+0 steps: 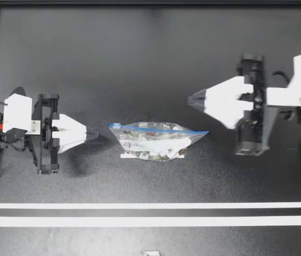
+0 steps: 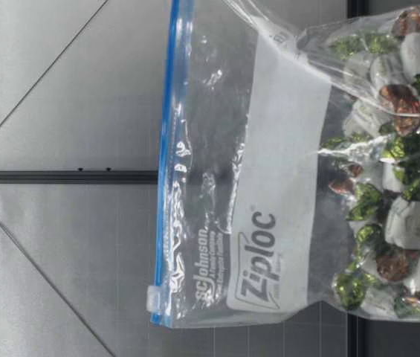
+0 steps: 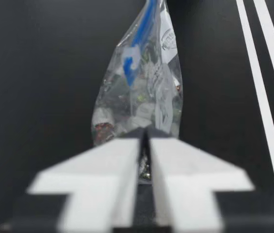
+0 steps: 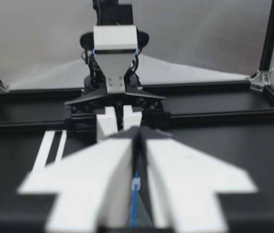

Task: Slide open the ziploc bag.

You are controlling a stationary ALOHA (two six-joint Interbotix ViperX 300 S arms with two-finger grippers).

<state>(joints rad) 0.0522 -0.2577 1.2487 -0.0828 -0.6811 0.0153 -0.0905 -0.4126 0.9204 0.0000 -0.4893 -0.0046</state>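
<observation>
The fingers (image 1: 67,133) of my left gripper (image 1: 95,135) are pressed together, and they hold nothing. My right gripper (image 1: 189,98) is empty too, but its fingers (image 1: 222,101) are partly open.

Between the two grippers, right in the middle of the table (image 1: 139,64), stands the ziploc bag (image 1: 155,140). Its blue zip strip (image 1: 161,128) is on top and its belly is stuffed with wrapped candies (image 2: 395,216) in green, brown and white. The low view has the bag upright and close to that camera. The small slider (image 1: 115,126) sits at the strip's end nearest my left gripper, whose tips are just short of it and not touching. From the left wrist, the slider is straight ahead of the closed fingers. My right gripper is near the bag's far end, clear of it, and from its wrist the strip shows under the fingers. Two white stripes (image 1: 150,213) cross the table's near edge.
</observation>
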